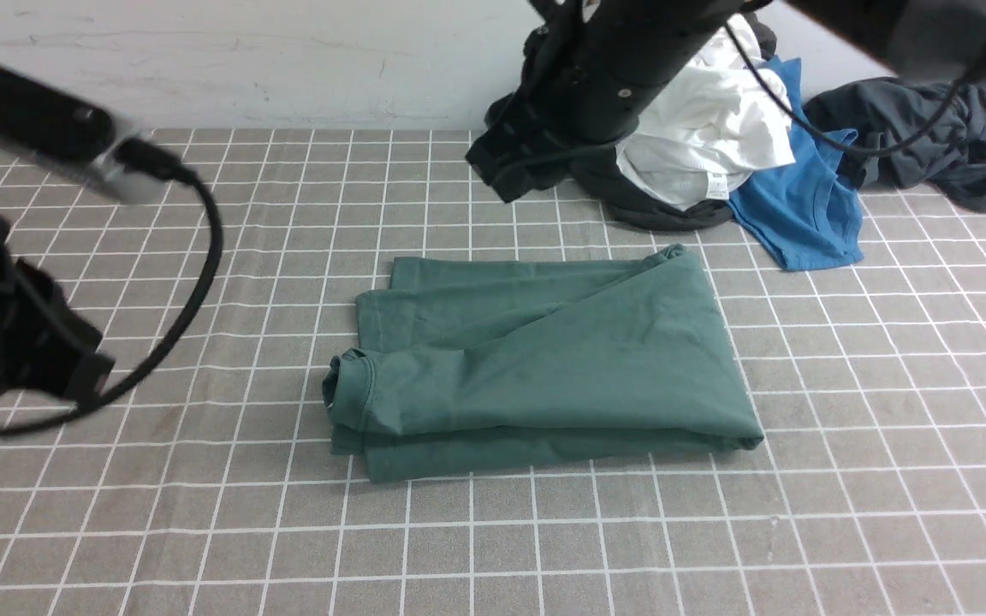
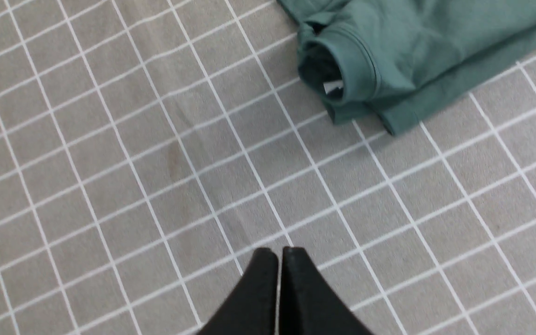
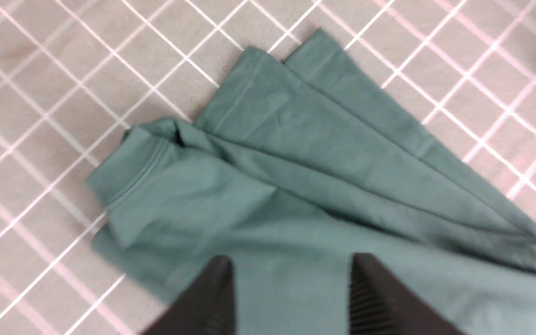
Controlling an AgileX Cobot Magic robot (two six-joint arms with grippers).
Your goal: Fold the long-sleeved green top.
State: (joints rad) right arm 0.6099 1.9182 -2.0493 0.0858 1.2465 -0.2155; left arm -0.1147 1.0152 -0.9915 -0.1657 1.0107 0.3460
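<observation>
Gridded grey cloth (image 1: 544,547) bears the folded matte-green top (image 1: 544,368); left tool (image 2: 277,253) clenched, right tool (image 3: 291,279) parted, empty

We see the green long-sleeved top (image 1: 544,359) folded into a flat rectangle mid-bench, collar at its left end.

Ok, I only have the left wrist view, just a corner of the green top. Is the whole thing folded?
Observer: Yes, the green long-sleeved top lies folded into a compact bundle.
Operator: Where's the right hand?
Observer: The right hand hangs over the top, jaws apart, holding nothing.
Operator: Anything else out there?
Observer: A white garment, a blue tee and a dark grey garment are heaped far right, apart from the top.
</observation>
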